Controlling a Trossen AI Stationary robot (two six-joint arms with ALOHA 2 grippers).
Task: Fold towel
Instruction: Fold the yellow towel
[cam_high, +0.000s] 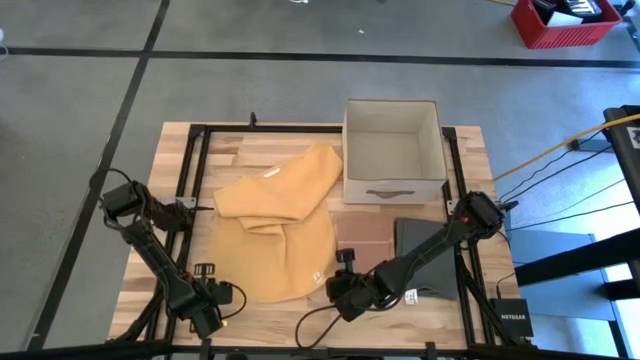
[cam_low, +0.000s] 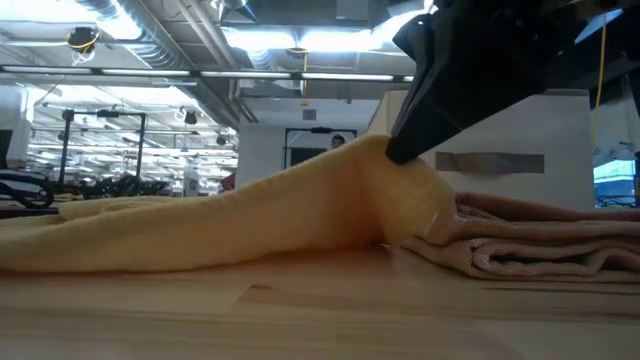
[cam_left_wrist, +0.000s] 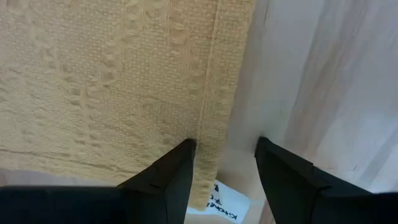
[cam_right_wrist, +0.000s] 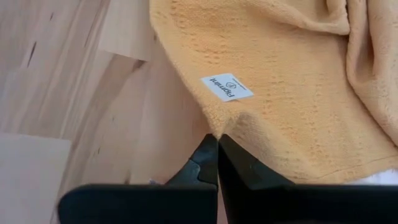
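Towel (cam_high: 285, 225) is where you should look first: the yellow cloth lies rumpled across the middle of the desk (cam_high: 400, 315), part bunched toward the far side and a flatter flap reaching the near edge.

Nearest you, both tools sit at that near hem, one at each lower corner, which I judge is the setup for lifting the near edge and carrying it over in a fold. Your right tool (cam_right_wrist: 216, 144) is pinched shut on the corner just below the white label (cam_right_wrist: 227, 87); the cloth puckers up into its tips, so it has a hold. Your left tool (cam_left_wrist: 224, 168) stands partly open, its jaws straddling the side hem, one finger (cam_left_wrist: 177, 171) over the cloth and the other over bare wood beside a second label (cam_left_wrist: 227, 205). It has not closed yet, so that corner is not yet secured.

Farther back, two folded cloths, pinkish (cam_high: 365, 240) and grey (cam_high: 425, 255), lie beside the towel under your right arm. Beyond them stands an open fabric bin (cam_high: 393, 150), well clear of both tools.
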